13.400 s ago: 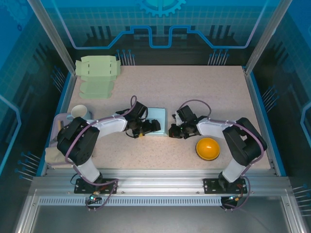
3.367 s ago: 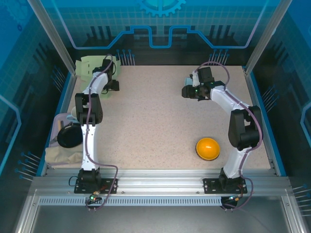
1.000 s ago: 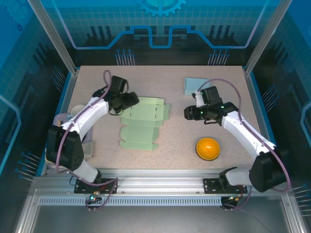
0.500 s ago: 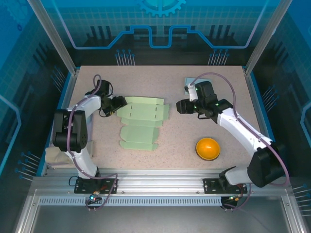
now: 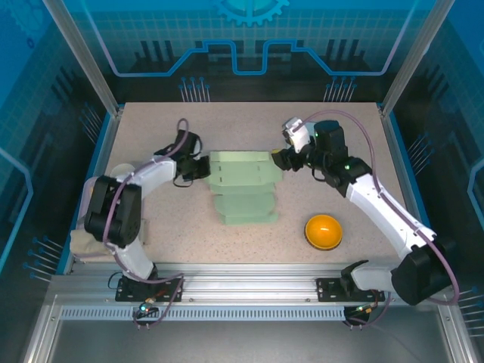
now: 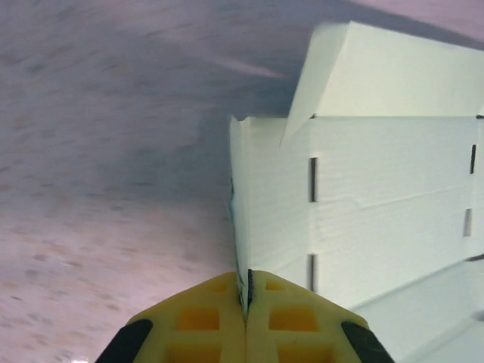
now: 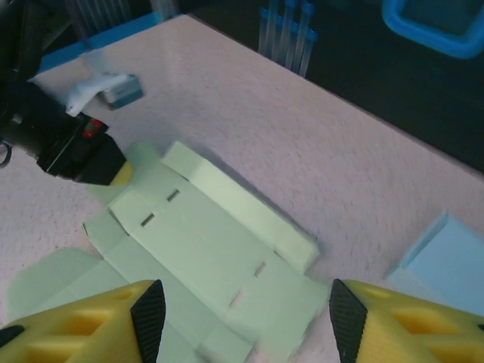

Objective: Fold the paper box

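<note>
The paper box [image 5: 243, 186] is a flat pale-green sheet with slots and flaps, lying in the middle of the table. My left gripper [image 5: 203, 168] is at its left edge. In the left wrist view the yellow fingertips [image 6: 219, 318] are pressed together on the sheet's thin raised edge [image 6: 239, 204]. My right gripper [image 5: 278, 159] hovers over the sheet's right end, open. In the right wrist view its gripper [image 7: 246, 321] has its fingers wide apart above the paper box [image 7: 204, 249], with nothing between them. The left gripper [image 7: 85, 155] shows at the far end.
An orange bowl [image 5: 324, 231] sits at the near right. A light-blue folded box [image 7: 446, 265] lies just beyond the green sheet's right end. A white cup [image 5: 121, 172] and a cloth [image 5: 87, 242] are by the left wall.
The left gripper has closed on the sheet's left edge and the sheet has shifted right toward the centre. The right gripper moved up over the sheet's right end.
</note>
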Robot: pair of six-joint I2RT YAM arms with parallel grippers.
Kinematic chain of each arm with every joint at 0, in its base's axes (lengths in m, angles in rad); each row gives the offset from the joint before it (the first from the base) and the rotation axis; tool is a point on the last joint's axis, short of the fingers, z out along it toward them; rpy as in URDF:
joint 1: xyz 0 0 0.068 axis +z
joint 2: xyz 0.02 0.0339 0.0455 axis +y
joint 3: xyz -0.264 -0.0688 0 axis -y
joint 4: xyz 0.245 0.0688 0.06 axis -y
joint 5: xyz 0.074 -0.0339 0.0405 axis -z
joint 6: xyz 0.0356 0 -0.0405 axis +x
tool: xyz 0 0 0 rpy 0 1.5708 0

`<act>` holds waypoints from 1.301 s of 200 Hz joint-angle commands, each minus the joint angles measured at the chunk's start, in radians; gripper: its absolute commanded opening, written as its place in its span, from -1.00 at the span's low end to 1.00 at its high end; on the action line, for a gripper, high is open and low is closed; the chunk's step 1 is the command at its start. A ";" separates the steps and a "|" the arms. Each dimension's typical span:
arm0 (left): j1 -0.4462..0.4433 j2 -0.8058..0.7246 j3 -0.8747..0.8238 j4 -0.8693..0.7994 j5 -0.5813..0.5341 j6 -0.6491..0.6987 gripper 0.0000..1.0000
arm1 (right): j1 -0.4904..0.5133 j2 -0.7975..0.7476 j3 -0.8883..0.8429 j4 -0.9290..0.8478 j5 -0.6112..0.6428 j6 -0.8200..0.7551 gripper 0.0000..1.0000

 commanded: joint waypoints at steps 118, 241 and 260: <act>-0.240 -0.632 -0.478 0.596 -0.282 0.481 -1.00 | -0.018 0.379 0.443 -0.501 -0.251 -0.949 0.21; -0.245 -0.642 -0.500 0.613 -0.253 0.496 -1.00 | -0.042 0.424 0.477 -0.473 -0.086 -0.886 0.14; -0.245 -0.639 -0.498 0.607 -0.283 0.495 -1.00 | -0.053 0.396 0.483 -0.452 -0.079 -0.846 0.15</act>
